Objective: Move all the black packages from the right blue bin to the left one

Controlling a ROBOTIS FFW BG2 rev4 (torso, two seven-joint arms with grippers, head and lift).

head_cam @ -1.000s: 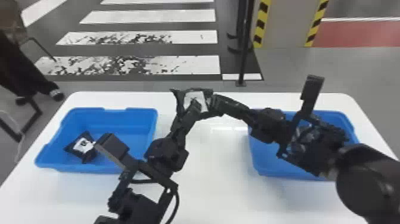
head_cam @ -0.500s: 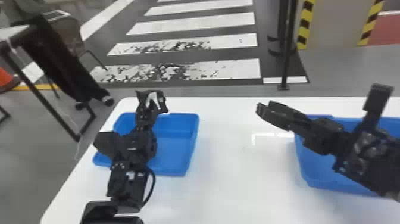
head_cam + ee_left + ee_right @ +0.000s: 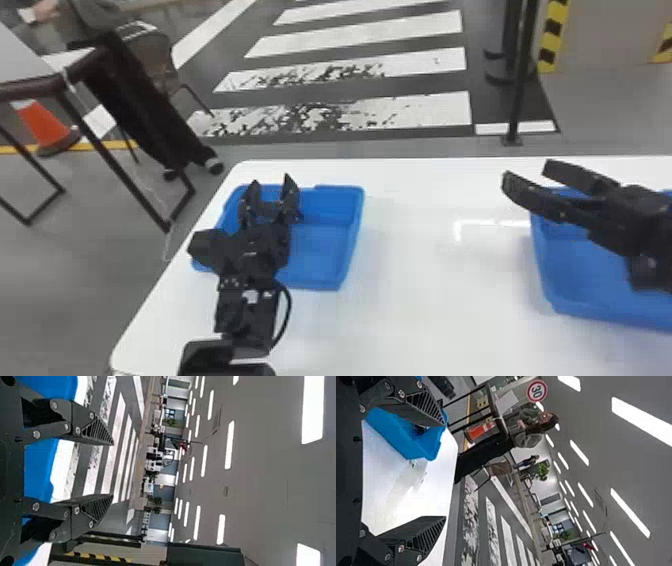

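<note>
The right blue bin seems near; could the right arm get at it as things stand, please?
Probably yes: the right gripper hangs open and empty by the right blue bin, while the left gripper is away at the left blue bin.

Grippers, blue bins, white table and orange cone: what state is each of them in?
Left gripper: open, nothing between its fingers.
Right gripper: open, nothing between its fingers.
Left blue bin: open-topped, upright, partly hidden.
Right blue bin: open-topped, upright, partly hidden.
White table: standing, bearing both bins.
Orange cone: upright on the floor.
</note>
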